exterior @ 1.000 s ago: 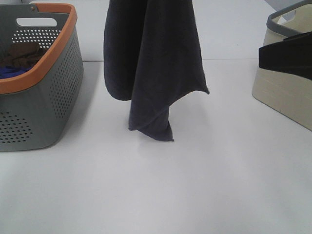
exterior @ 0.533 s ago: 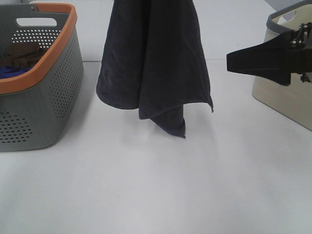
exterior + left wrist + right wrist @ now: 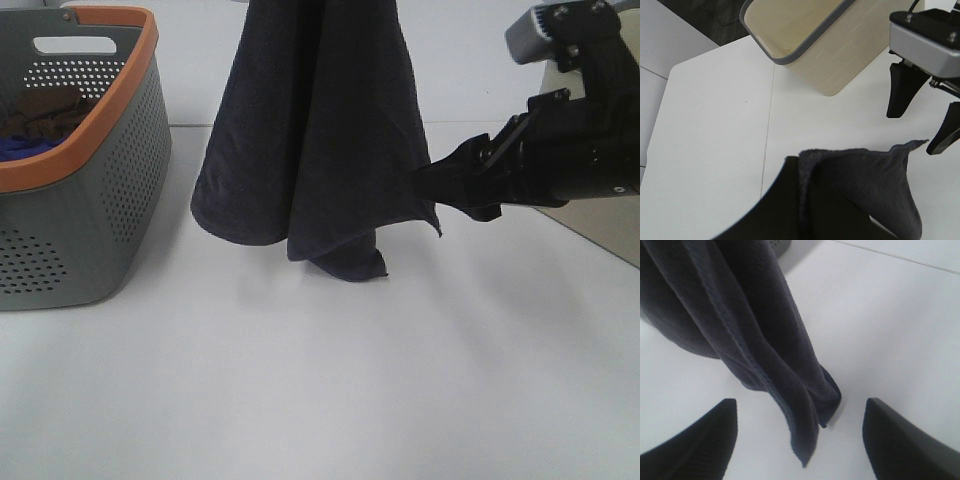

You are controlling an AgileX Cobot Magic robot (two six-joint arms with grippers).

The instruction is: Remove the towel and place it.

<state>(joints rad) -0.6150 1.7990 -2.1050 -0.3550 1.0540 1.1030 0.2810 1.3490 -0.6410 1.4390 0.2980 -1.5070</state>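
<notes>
- A dark towel (image 3: 315, 130) hangs in long folds over the middle of a white table (image 3: 320, 400), its top edge out of the high camera's view.
- The towel's lowest fold rests crumpled on the tabletop, while a pointed corner juts out to the right, clear of the surface.
- The left gripper (image 3: 802, 200) is clamped on the towel; in its wrist view the cloth bunches up between two dark fingers.
- The right gripper (image 3: 425, 188) reaches in from the right at the level of the jutting corner, with its jaws spread wide and nothing in them.
- In the right wrist view a hanging fold of the towel drops into the gap between the two black fingers (image 3: 700, 440), and neither finger touches the cloth.
- The left wrist view shows the same open jaws just beside the towel's pointed corner.
- A grey basket (image 3: 90, 220) with an orange rim stands on the left side of the table, well apart from the towel.
- A brown cloth (image 3: 45, 110) and a blue cloth (image 3: 20, 148) lie inside that basket.
- A beige bin (image 3: 840, 60) with a grey rim sits at the far right, behind the right arm.
</notes>
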